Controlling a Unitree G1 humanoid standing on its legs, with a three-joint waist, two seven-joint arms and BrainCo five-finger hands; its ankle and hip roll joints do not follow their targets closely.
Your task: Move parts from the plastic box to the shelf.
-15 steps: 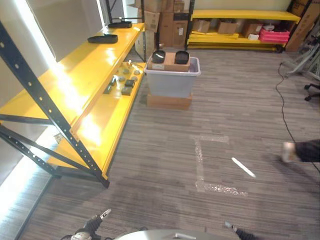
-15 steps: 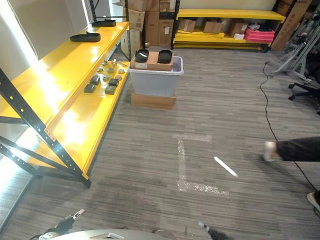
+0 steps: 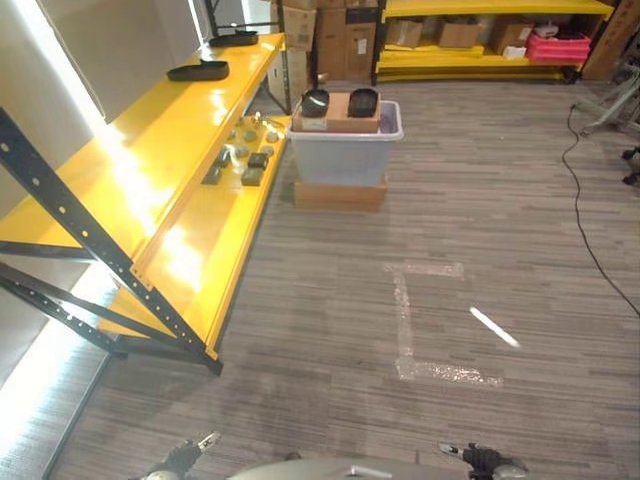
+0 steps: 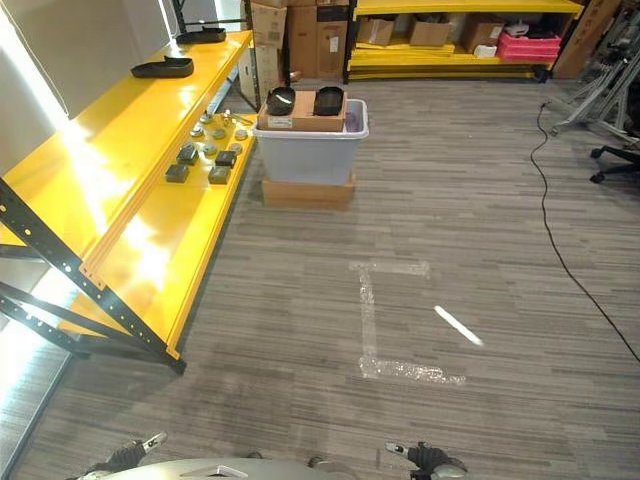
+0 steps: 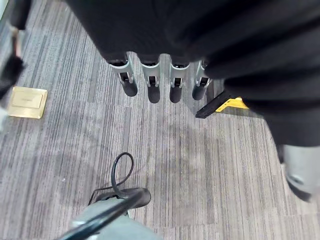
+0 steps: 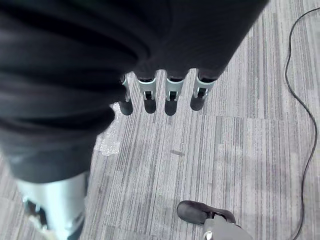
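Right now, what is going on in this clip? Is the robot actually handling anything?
Nothing is being handled. The left hand and the right hand both hang over bare floor with straight fingers and hold nothing. The grey plastic box sits ahead on a flat cardboard box, beside the yellow shelf, with a carton and two dark parts on top. Several small parts already lie on the shelf's lower level. The robot stands well back from the box, apparently between trips.

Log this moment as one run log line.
left hand: open, empty | right hand: open, empty | box: ahead on floor by shelf | parts: some on shelf | stage: standing off from box
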